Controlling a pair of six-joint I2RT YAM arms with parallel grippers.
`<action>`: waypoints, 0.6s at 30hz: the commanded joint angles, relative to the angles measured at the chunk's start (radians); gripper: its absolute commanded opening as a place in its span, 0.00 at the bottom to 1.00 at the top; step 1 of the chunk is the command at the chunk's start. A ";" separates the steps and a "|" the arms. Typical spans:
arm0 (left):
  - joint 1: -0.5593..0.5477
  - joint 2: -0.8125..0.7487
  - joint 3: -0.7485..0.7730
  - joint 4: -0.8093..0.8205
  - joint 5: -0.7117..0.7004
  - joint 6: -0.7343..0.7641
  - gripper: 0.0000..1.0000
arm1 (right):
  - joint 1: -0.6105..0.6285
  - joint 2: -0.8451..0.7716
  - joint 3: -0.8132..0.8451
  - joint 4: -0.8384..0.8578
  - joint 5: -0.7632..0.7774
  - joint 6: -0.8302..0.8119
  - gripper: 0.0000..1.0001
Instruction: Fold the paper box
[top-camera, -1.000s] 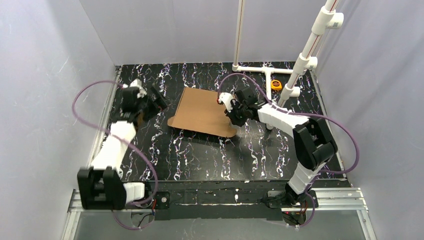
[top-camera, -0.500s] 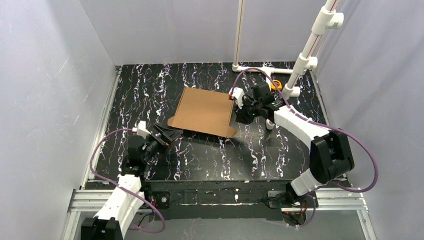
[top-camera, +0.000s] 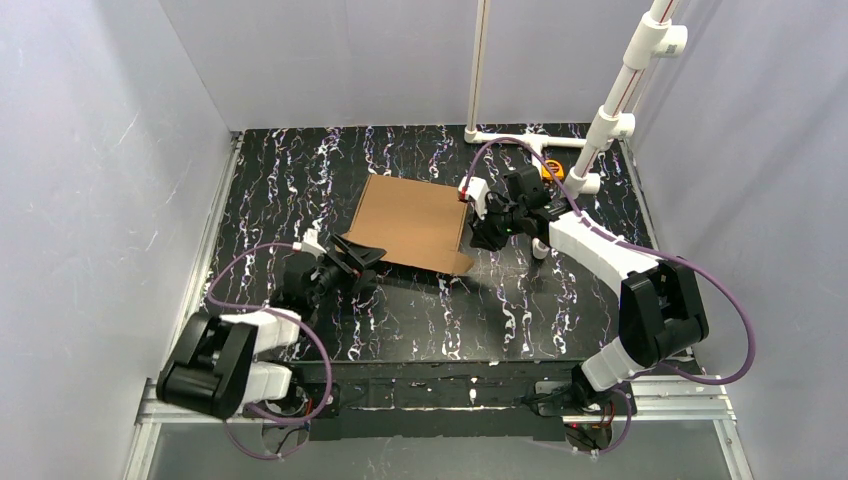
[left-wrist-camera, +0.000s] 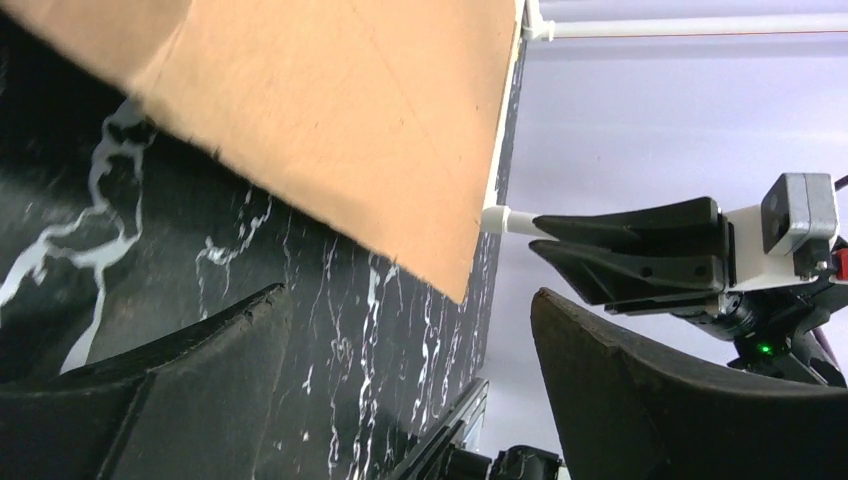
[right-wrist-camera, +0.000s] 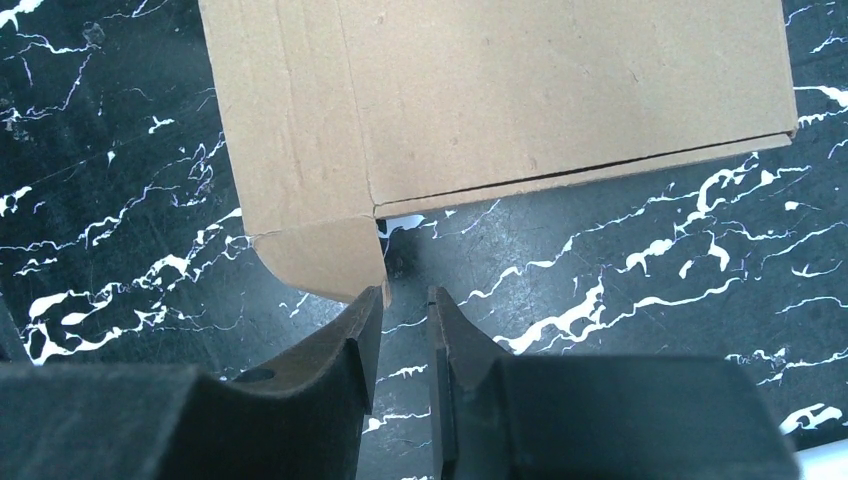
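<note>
You have one paper box (top-camera: 415, 220), lying flat on the desk (top-camera: 430, 310) between two hands. Your left hand (left-wrist-camera: 410, 320) gapes wide just beside its near-left corner, empty. Your right hand (right-wrist-camera: 405, 298) is slightly parted at a rounded corner tab, clamping nothing.

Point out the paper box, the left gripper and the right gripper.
paper box (top-camera: 415, 222), top external view, middle of its flat brown panel.
left gripper (left-wrist-camera: 408, 293), left wrist view, midway between its wide-open fingertips.
right gripper (right-wrist-camera: 405, 292), right wrist view, narrow gap between its fingertips.
</note>
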 joint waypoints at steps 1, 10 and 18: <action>-0.012 0.145 0.052 0.230 -0.023 -0.036 0.83 | -0.005 0.006 -0.007 0.000 -0.034 -0.016 0.32; -0.013 0.545 0.095 0.549 -0.022 -0.110 0.65 | -0.007 0.008 -0.009 -0.007 -0.035 -0.027 0.32; -0.013 0.599 0.115 0.549 -0.050 -0.089 0.58 | -0.007 0.019 -0.005 -0.014 -0.039 -0.037 0.32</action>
